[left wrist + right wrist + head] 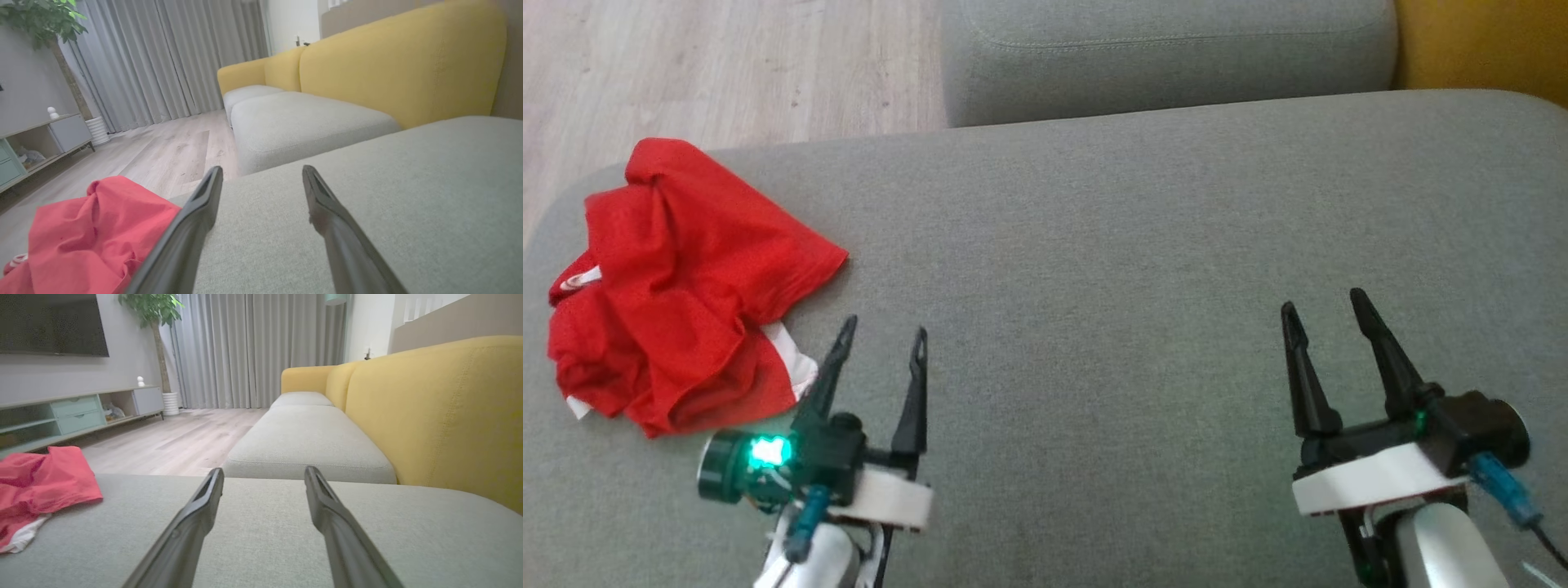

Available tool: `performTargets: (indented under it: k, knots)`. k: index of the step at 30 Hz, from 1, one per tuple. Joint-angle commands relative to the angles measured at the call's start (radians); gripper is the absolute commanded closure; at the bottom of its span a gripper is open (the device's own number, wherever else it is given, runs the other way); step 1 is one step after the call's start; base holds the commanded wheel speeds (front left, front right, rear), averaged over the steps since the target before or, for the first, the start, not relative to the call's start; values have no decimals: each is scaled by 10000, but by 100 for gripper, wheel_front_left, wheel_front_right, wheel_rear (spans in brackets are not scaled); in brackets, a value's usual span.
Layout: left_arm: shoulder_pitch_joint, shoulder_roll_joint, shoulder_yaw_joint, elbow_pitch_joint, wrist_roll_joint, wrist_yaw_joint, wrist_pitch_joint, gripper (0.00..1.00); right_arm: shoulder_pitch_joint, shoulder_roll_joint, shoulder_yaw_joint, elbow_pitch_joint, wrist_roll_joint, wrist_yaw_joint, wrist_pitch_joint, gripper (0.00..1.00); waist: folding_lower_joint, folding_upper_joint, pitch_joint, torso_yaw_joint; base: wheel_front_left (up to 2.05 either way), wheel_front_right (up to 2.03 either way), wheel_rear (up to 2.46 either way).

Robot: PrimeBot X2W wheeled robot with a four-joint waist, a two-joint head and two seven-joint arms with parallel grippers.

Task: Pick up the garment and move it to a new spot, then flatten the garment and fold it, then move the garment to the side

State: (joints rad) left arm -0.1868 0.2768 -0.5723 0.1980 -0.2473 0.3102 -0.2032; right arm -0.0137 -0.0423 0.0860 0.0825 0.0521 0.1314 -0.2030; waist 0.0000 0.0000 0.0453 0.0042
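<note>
Home living rm: sofa (429, 416), TV (49, 322), curtains (253, 351), plant (151, 306).

Left gripper (885, 327): two long black tapering fingers (913, 396) on a black block, white base plate (894, 498), green lamp (768, 451) in a round black housing, teal plug (809, 508). Right gripper (1321, 300): same build, blue plug (1503, 490) with a dark cable (1550, 545), pale silver forearm (1437, 547).
</note>
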Motion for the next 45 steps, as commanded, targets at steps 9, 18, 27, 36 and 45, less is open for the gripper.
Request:
performTargets:
  k: [9,18,27,36,45]
  knots:
    - [152,-571,1657,-859,-792,-1023,-394,0,-319,-76,-37,-191,943,-7,-397,0,0,0,90,139,0,0,0]
    - [779,-1546,3001,-331,-356,-2434,-586,0,-307,-79,-1,226,1436,-7,-588,0,0,0,79,128,0,0,0]
    - [730,-1955,3725,-116,215,-3036,-586,0,-339,-79,79,165,1451,-7,-588,0,0,0,117,145,0,0,0]
    - [810,-2192,4416,-45,458,-3147,-586,0,-105,-79,391,156,1533,-7,-588,0,0,0,-132,1137,0,0,0]
    - [1092,-2230,4849,194,798,-3257,-586,0,59,-79,1122,144,1761,-7,-588,0,0,0,-493,2448,0,0,0]
